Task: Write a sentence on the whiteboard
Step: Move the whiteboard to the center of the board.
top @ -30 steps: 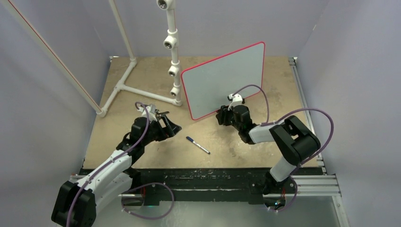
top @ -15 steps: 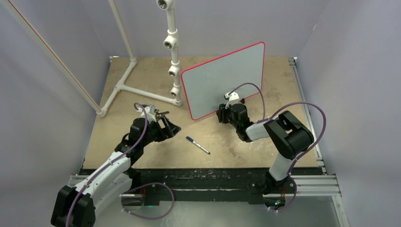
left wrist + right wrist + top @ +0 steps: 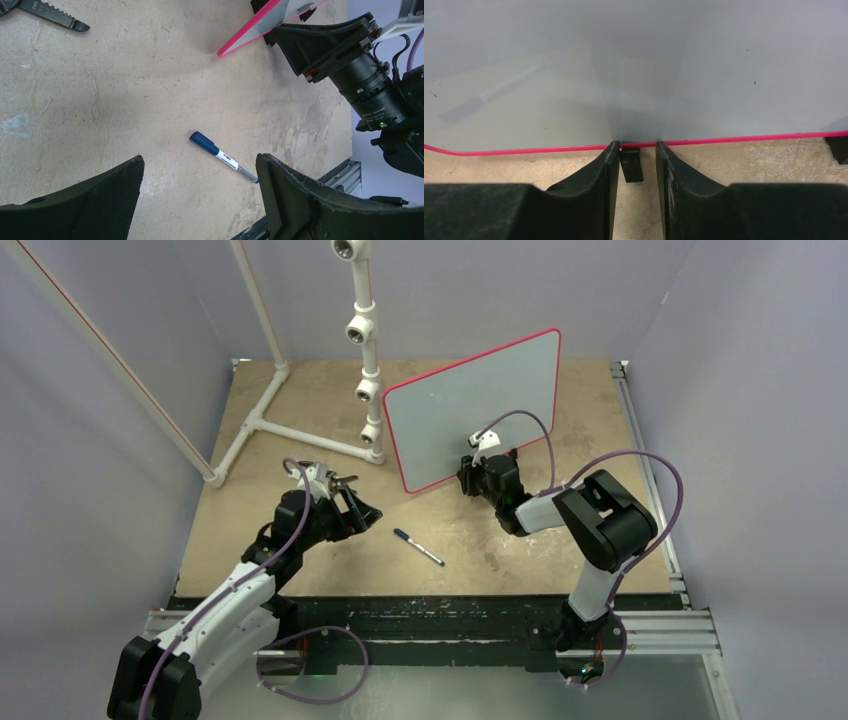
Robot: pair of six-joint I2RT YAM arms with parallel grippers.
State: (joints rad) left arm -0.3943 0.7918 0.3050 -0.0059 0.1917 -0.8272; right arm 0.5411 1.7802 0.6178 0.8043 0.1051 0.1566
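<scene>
The whiteboard (image 3: 470, 400) stands upright at the back middle of the table on small black feet, its face blank; no sentence shows on it. It also shows in the left wrist view (image 3: 260, 19) and the right wrist view (image 3: 674, 60). A blue-capped marker (image 3: 418, 547) lies flat on the table, also in the left wrist view (image 3: 223, 157). My left gripper (image 3: 360, 508) is wide open and empty, just left of the marker (image 3: 199, 165). My right gripper (image 3: 478, 472) is at the board's bottom edge, jaws narrowly apart (image 3: 636, 147) on either side of a black foot (image 3: 631, 167).
A white PVC pipe stand (image 3: 365, 350) with a T-shaped base (image 3: 290, 430) stands left of the board. A dark serrated tool tip (image 3: 55, 15) shows at the top left of the left wrist view. Grey walls enclose the table; a metal rail (image 3: 450, 625) runs along the front.
My right gripper has moved slightly back and left, closer to the board's bottom edge. The left gripper, marker and board stay where they were.
</scene>
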